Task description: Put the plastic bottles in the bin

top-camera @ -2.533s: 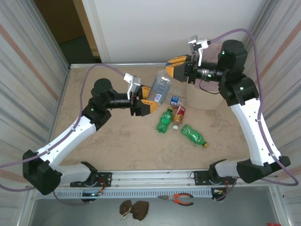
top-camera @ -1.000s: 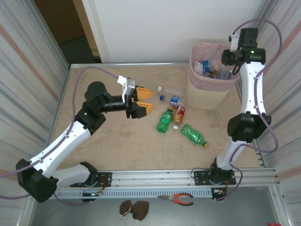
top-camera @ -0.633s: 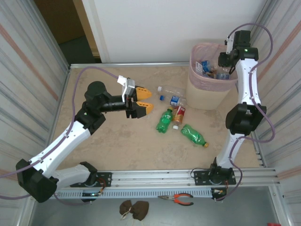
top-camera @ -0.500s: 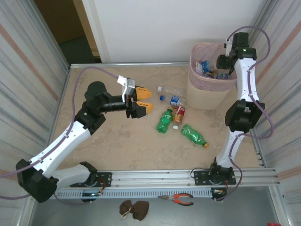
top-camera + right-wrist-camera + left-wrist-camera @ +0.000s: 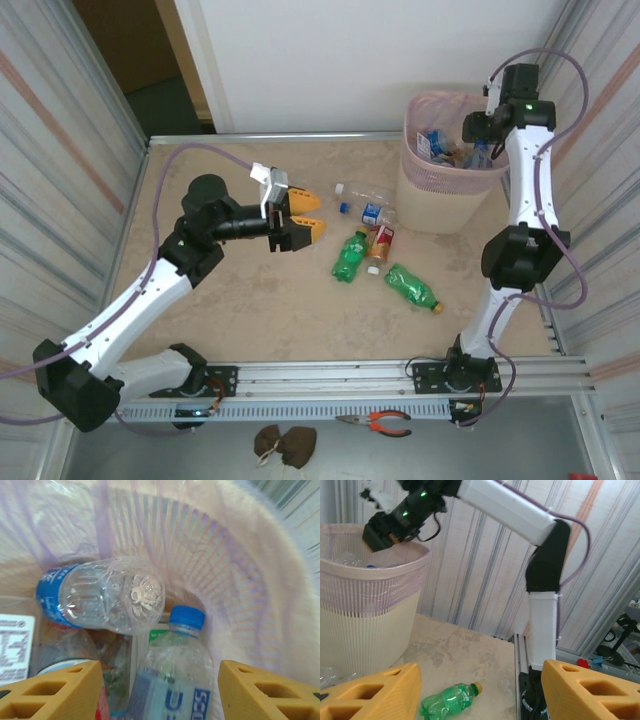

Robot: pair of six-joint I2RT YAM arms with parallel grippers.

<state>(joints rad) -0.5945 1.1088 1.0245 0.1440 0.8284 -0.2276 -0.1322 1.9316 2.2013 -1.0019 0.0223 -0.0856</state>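
Top view: bin (image 5: 425, 200) sits at 1 o'clock on the surface (image 5: 250, 300), with the pink liner (image 5: 412, 110) folded over the rim and several bottles inside. Right claw (image 5: 476, 132) is over the bin's 3 o'clock rim, pointing in. Loose bottles lie near the bin's 8 o'clock side, among them clear bottle (image 5: 365, 191), brown bottle (image 5: 381, 243), green bottle (image 5: 351, 255) and orange-capped green bottle (image 5: 412, 286). Green and brown ones touch. Left claw (image 5: 314, 214) is at 9 o'clock of that cluster, near it, fingers spread, nothing between them.

Left wrist view: left claw (image 5: 480, 680) is wide open and empty. Orange-capped green bottle (image 5: 451, 700) lies on the surface at 6 o'clock, cap toward 2 o'clock. Bin (image 5: 365, 625) is at 9 o'clock, right claw (image 5: 382, 532) over its rim at 11 o'clock.

Right wrist view: right claw (image 5: 160, 680) is wide open, gripping nothing, looking down into the bin (image 5: 235, 570). Blue-label clear bottle (image 5: 107, 602) lies at 10 o'clock, base toward the camera. Blue-capped bottle (image 5: 172, 680) is at 6 o'clock, below the gap between the fingers.
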